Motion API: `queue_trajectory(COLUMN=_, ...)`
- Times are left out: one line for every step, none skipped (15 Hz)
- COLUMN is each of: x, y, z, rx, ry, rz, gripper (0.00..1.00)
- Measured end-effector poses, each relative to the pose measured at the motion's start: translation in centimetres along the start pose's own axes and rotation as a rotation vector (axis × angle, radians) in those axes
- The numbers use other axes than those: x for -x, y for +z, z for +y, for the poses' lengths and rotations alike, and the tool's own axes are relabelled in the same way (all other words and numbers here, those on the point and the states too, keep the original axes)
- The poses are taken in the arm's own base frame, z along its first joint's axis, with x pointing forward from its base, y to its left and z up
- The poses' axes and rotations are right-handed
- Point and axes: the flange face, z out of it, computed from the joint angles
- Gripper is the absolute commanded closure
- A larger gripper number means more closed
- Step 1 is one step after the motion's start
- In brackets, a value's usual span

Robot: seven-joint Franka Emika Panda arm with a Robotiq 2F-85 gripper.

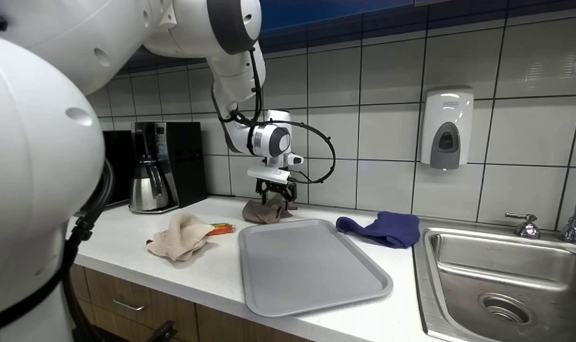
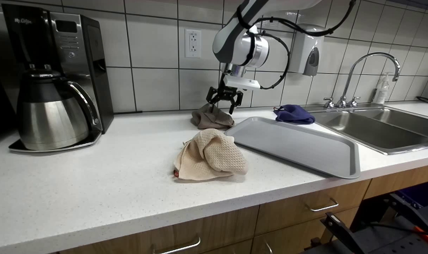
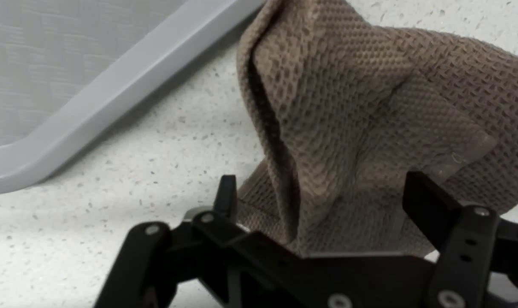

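My gripper (image 3: 322, 184) is open above the crumpled brown cloth (image 3: 348, 128), its two fingers spread wide on either side of a raised fold. No cloth is pinched between them in the wrist view. In both exterior views the gripper (image 1: 275, 203) points down at the cloth (image 2: 214, 118) near the tiled wall; whether a fingertip touches the fabric I cannot tell. A small reddish end (image 1: 292, 208) shows beside the brown cloth. Close by lies the grey tray (image 1: 312, 266), its rim passing left of the cloth in the wrist view.
A beige cloth (image 2: 212, 157) lies bunched nearer the counter's front, with an orange and green item (image 1: 220, 229) sticking out from it. Beyond the tray is a dark blue cloth (image 1: 388, 230), beside the steel sink (image 1: 423, 285). A coffee maker (image 2: 55, 106) stands at the opposite end.
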Motion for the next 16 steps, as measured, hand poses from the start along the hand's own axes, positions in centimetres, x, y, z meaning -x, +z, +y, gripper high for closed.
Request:
queue_trajectory(x=0.0, y=-0.1, z=0.1, rx=0.001, ry=0.002, rz=0.0, gripper=0.0)
queue_trajectory(x=0.1, y=-0.2, z=0.2, rx=0.001, ry=0.003, rz=0.0, gripper=0.0)
queue_trajectory(x=0.1, y=-0.3, z=0.3, rx=0.001, ry=0.004, rz=-0.001, gripper=0.0)
queue_trajectory(x=0.3, y=-0.4, z=0.3, rx=0.002, ry=0.005, rz=-0.001, gripper=0.0)
queue_trajectory(x=0.4, y=-0.6, z=0.3, rx=0.002, ry=0.005, rz=-0.003, gripper=0.0)
queue_trajectory(x=0.6, y=-0.8, z=0.3, rx=0.003, ry=0.005, rz=-0.005, gripper=0.0)
queue_trajectory(x=0.9, y=-1.0, z=0.3, rx=0.003, ry=0.004, rz=-0.008, gripper=0.0)
queue_trajectory(x=1.2, y=-1.2, z=0.2, rx=0.004, ry=0.004, rz=-0.011, gripper=0.0)
queue_trajectory(x=1.6, y=-1.4, z=0.2, rx=0.005, ry=0.003, rz=-0.015, gripper=0.0)
queue_trajectory(x=1.9, y=-1.6, z=0.1, rx=0.006, ry=0.003, rz=-0.019, gripper=0.0)
queue_trajectory(x=2.3, y=-1.9, z=0.1, rx=0.007, ry=0.002, rz=-0.024, gripper=0.0)
queue_trajectory(x=2.8, y=-2.1, z=0.0, rx=0.008, ry=0.002, rz=-0.028, gripper=0.0)
queue_trajectory(x=3.2, y=-2.4, z=0.0, rx=0.009, ry=0.001, rz=-0.032, gripper=0.0)
queue_trajectory(x=3.6, y=-2.7, z=0.0, rx=0.01, ry=0.001, rz=-0.035, gripper=0.0)
queue_trajectory(x=4.0, y=-3.0, z=-0.1, rx=0.011, ry=0.0, rz=-0.039, gripper=0.0)
queue_trajectory(x=4.4, y=-3.3, z=-0.1, rx=0.012, ry=0.0, rz=-0.042, gripper=0.0)
